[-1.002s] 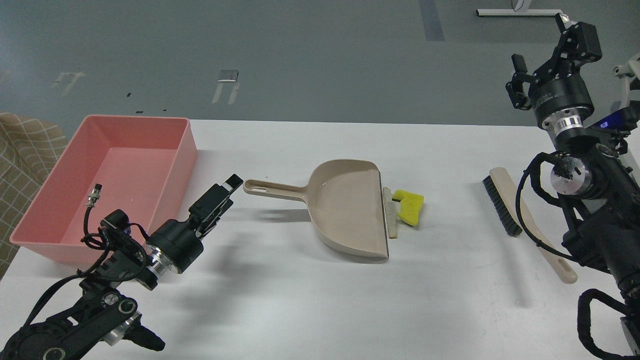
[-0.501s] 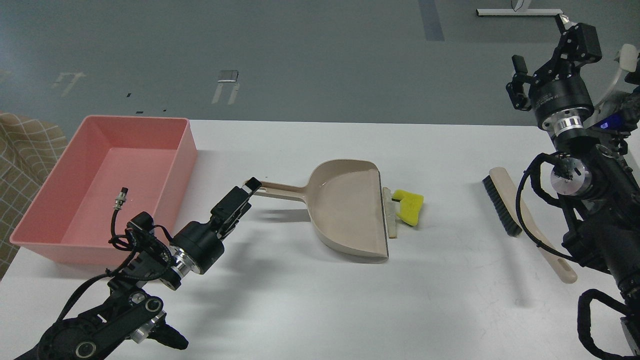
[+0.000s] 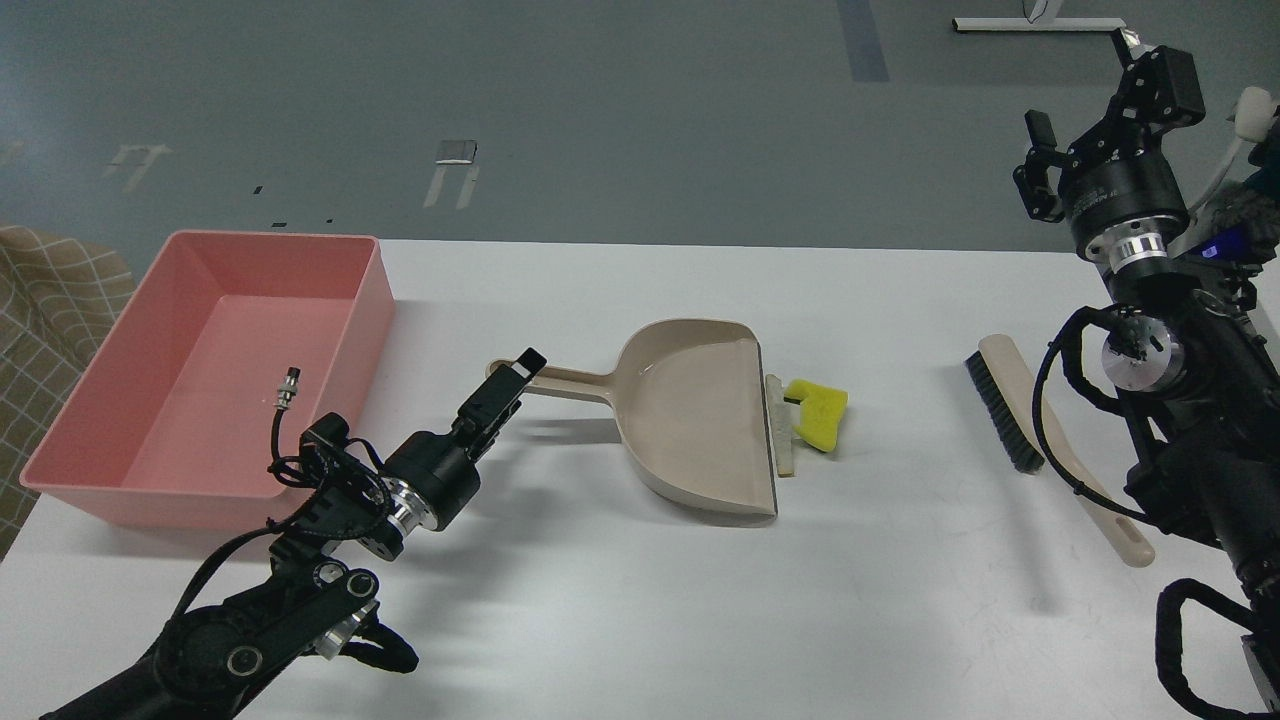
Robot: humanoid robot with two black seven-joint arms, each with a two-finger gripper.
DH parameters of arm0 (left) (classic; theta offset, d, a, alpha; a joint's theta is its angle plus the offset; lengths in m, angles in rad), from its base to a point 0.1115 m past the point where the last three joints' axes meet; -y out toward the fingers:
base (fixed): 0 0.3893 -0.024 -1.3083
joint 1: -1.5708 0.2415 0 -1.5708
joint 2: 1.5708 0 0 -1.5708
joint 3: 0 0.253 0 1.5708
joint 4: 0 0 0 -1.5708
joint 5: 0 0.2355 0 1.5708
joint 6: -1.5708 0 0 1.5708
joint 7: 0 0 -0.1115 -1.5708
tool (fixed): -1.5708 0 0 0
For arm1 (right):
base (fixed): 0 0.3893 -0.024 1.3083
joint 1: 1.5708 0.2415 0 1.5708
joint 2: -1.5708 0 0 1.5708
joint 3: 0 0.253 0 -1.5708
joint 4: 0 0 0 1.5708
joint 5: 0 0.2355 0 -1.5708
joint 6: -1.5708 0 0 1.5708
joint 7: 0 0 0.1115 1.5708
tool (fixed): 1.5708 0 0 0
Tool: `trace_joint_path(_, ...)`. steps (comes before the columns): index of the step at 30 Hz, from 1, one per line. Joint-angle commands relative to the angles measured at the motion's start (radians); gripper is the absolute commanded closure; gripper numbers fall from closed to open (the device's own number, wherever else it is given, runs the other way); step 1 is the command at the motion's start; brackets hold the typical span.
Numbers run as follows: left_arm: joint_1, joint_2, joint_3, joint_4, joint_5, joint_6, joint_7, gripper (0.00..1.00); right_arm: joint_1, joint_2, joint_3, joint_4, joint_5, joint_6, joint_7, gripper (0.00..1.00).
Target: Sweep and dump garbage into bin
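Note:
The yellow notched chunk and the thin whitish wedge lie on the white table right at the mouth of the beige dustpan. The dustpan's handle points left. My left gripper is at the end of that handle, jaws wide open and not closed on it. The pink bin stands at the far left with nothing loose in it. My right gripper is open and empty, raised high at the far right, well away from the garbage.
A brush with black bristles and a beige handle lies on the table at the right, just left of my right arm. A checked cloth lies past the table's left edge. The table's far edge runs behind the bin.
My left gripper has moved right and away from me, from beside the bin to the end of the dustpan handle. The right arm, dustpan and garbage have not moved.

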Motion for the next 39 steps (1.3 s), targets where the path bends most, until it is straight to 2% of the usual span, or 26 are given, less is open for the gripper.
trace_joint_path(1,-0.009,-0.015,0.011,0.009,0.0,0.011,0.0,0.02,0.0,0.0,0.0,0.0,0.0,0.0,0.0,0.0)
trace_joint_path(6,-0.043,-0.026,0.055,0.04,-0.001,0.055,0.0,0.02,0.002,0.0,0.0,0.0,0.0,0.0,0.0,0.0)
trace_joint_path(13,-0.063,-0.043,0.057,0.06,-0.001,0.066,0.003,0.04,0.0,0.0,0.0,0.0,0.0,0.0,0.0,0.0)
trace_joint_path(24,-0.078,-0.052,0.057,0.069,-0.001,0.075,0.011,0.16,-0.001,0.0,0.0,0.0,0.0,0.0,0.0,0.0)
trace_joint_path(34,-0.081,-0.05,0.071,0.069,-0.001,0.075,0.039,0.58,0.0,0.0,0.0,0.001,0.0,0.0,0.0,0.0)
trace_joint_path(36,-0.082,-0.05,0.071,0.067,-0.001,0.075,0.039,0.77,0.0,0.002,0.0,0.001,0.0,0.0,0.0,0.0)
trace_joint_path(37,-0.084,-0.05,0.071,0.066,-0.001,0.075,0.04,0.91,-0.001,0.002,0.0,0.001,0.0,0.0,0.0,0.0)
trace_joint_path(39,-0.086,-0.052,0.071,0.066,-0.001,0.075,0.042,1.0,-0.001,0.0,0.0,0.001,0.0,0.0,0.0,0.0)
